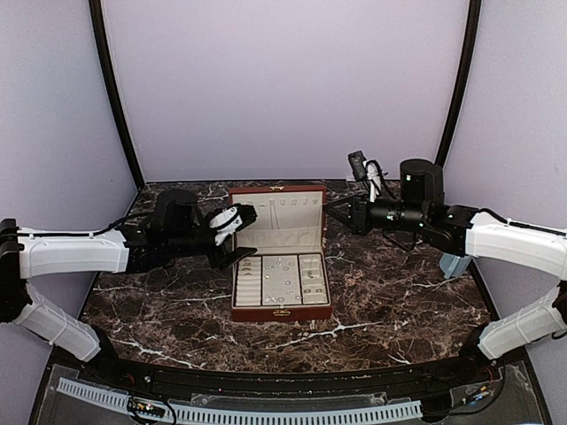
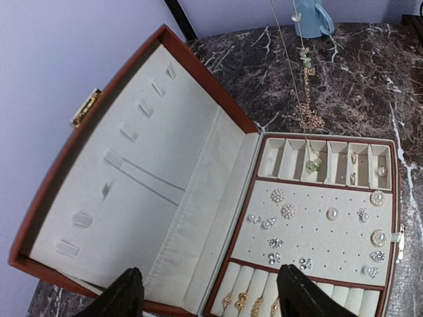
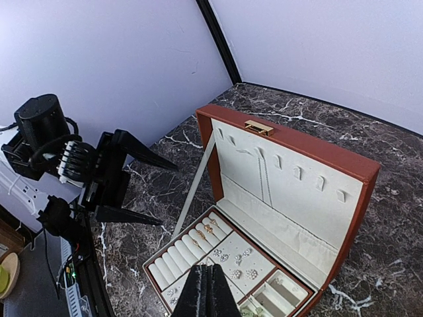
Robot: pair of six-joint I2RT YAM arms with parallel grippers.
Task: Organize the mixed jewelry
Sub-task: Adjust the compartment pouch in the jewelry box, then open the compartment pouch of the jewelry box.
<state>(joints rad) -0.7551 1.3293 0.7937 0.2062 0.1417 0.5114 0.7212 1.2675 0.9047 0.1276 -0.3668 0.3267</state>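
Hovering beside the box (image 1: 282, 312), left hand (image 1: 242, 234) gapes wide, empty; right hand (image 1: 331, 211) is pinched shut.

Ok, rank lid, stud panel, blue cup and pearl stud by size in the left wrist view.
1. lid
2. stud panel
3. blue cup, farther off and cropped, so likely bigger than it looks
4. pearl stud
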